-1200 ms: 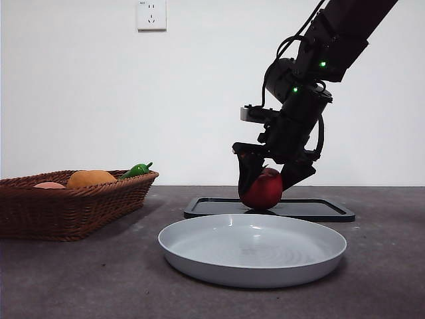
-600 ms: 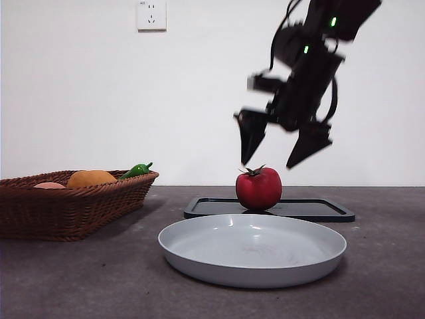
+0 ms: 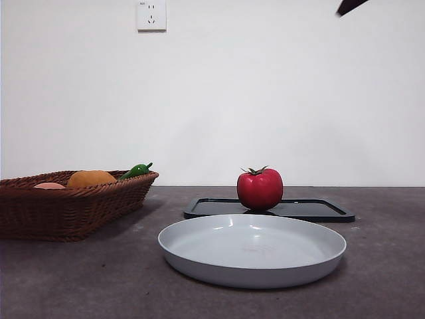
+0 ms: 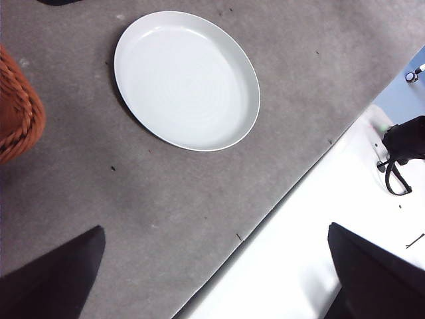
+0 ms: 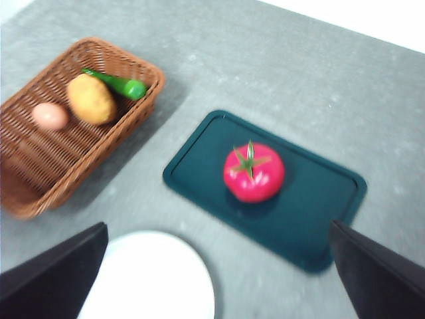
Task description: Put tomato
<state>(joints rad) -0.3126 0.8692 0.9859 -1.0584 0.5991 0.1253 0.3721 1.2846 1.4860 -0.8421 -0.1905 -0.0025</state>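
The glossy red tomato (image 3: 259, 189) with a green stem stands upright on the flat dark tray (image 3: 312, 209) behind the plate; it also shows in the right wrist view (image 5: 254, 172) on the tray (image 5: 312, 219). My right gripper (image 5: 219, 279) is open and empty, high above the tomato; only a black tip (image 3: 350, 6) shows at the front view's top right. My left gripper (image 4: 212, 279) is open and empty, high over the table's edge, apart from everything.
A shallow grey plate (image 3: 252, 249) lies in front of the tray, also in the left wrist view (image 4: 186, 78). A wicker basket (image 3: 66, 203) at the left holds an orange fruit (image 3: 91, 178), a green pepper (image 3: 136, 170) and a pinkish item (image 5: 50, 115).
The right gripper opened off the tomato, left it standing on the dark tray, and rose up and right almost out of the front view.
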